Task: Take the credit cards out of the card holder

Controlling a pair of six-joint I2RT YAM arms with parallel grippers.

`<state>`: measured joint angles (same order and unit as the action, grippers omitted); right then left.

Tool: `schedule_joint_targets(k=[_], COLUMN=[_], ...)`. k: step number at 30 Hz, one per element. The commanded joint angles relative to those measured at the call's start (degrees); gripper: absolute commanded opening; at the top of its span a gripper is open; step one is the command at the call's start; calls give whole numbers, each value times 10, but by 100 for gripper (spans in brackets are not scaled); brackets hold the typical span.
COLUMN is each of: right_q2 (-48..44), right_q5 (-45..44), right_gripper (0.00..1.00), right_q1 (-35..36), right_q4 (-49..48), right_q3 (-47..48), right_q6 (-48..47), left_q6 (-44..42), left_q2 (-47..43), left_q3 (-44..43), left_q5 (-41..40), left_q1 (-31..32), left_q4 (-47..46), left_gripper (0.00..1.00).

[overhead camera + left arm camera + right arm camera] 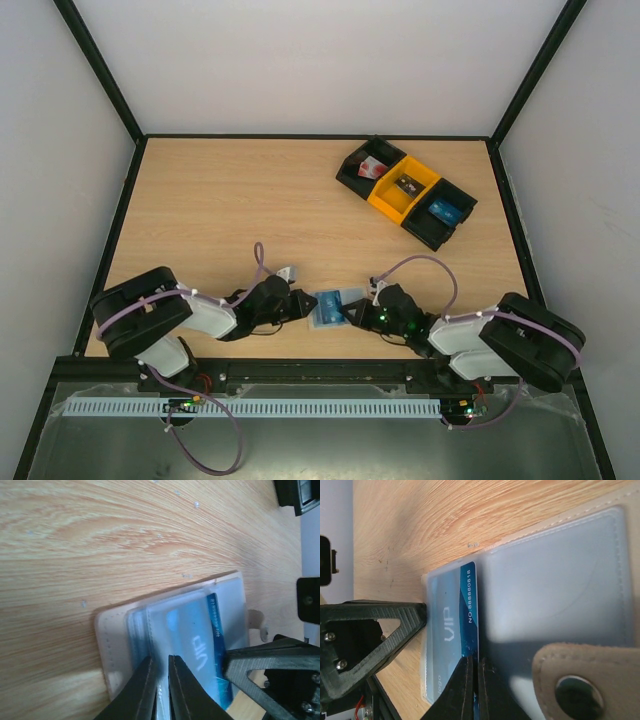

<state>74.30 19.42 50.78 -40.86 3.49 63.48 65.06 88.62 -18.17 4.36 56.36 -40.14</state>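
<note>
**Both pincers over the card holder at the near edge of the table**

The card holder [114, 635] lies flat and opened out on the wooden table [220, 210], close to the near edge and about midway between the two arm bases. The arms reach in from either side, and their pincers meet over the holder.

The left pincer [161, 664] comes from the left. Its jaws are almost together, with only a thin slit between them, and they sit over the translucent pocket sheet on that half of the holder. The right pincer [475, 666] comes from the right. Its jaws are drawn just as tight and nip the near end of the VIP credit card [470, 600]. That card sits mostly inside the pocket. Its white "VIP" lettering shows through the plastic, and a dark blue strip with a printed number lies bare along the pocket's mouth. The other pocket, toward the right arm, looks pale and cloudy, so I cannot tell whether it holds anything. The holder's tab [580, 680], with its metal snap, sits just beside the right pincer.

Three bins stand in a slanting row side by side at the far right of the table:
- The black bin [348, 172] holds a red-and-white item [372, 168].
- The yellow bin [385, 205] holds a small dark item [407, 184].
- The second black bin [425, 232] holds a loose blue card [444, 211]
</note>
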Motion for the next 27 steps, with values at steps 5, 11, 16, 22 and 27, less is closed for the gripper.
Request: schedule_joint_targets(k=[5, 11, 16, 22, 27], right_q2=[-57, -204, -348, -453, -489], right_q5=[-40, -107, -135, -138, -114], right_gripper=[2, 2, 2, 2, 2], right_q1=[-2, -2, -2, -2, -2], right_q4=[77, 194, 306, 406, 388], right_q3=[-23, -35, -41, -16, -20], right_q6=[5, 17, 26, 17, 33], left_q6=[-6, 0, -9, -8, 17], left_q2=[60, 54, 31, -45, -134], left_q3=[22, 18, -1, -23, -14], left_q5=[-41, -53, -56, -2, 54], left_q1=[3, 1, -2, 1, 4], left_q4=[99, 125, 153, 148, 81], left_gripper=[6, 6, 7, 28, 53])
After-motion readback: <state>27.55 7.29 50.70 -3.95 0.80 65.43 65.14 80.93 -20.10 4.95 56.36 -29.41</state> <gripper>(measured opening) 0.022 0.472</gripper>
